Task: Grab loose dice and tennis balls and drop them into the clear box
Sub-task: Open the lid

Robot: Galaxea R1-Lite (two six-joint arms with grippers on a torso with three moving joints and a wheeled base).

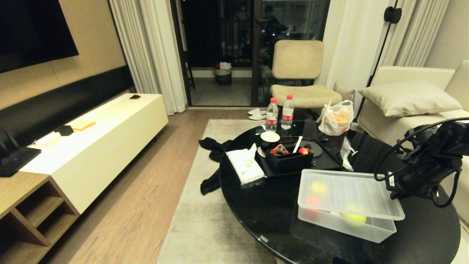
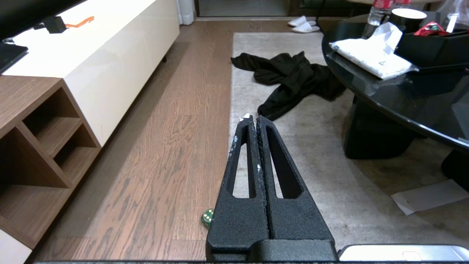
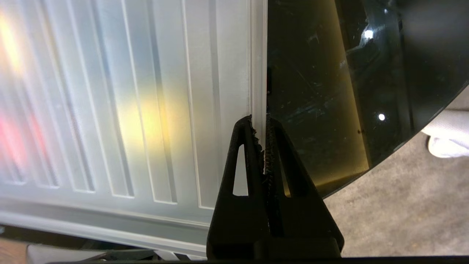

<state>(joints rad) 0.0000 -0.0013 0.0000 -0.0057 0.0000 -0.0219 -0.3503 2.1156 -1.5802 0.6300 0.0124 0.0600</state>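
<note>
- Round black table [image 1: 263, 216]: glossy top standing on a pale rug [image 1: 198, 220] beside a wooden floor.
- Clear box [image 1: 344, 223]: translucent tub near the table's front right edge; its ribbed lid [image 1: 348, 194] lies askew across the top, overhanging on the robot's right, so the near side of the tub stands open.
- Contents of the box: a tennis ball [image 1: 354, 217] shows at the uncovered near side; a red shape [image 1: 311, 202] and a yellow one [image 1: 318, 187] glow through the lid, too blurred to name.
- Right gripper [image 3: 264, 119]: over the right side of the box, fingers closed together on the lid's raised edge strip, pinching it between the tips.
- Left gripper [image 2: 254, 118]: fingers pressed together with nothing between them, held level and pointing forward, well apart from the table.
- Green die [image 2: 207, 217]: lies loose on the wooden floor, just beside the rug's edge and partly hidden behind the left gripper.
- Black box [image 1: 289, 159]: smaller open container on a black tray [image 1: 329, 161] behind the clear box, holding red items.
- Other objects: a white tissue pack [image 1: 244, 167], two water bottles [image 1: 279, 114], a black garment [image 2: 293, 77] on the rug.
</note>
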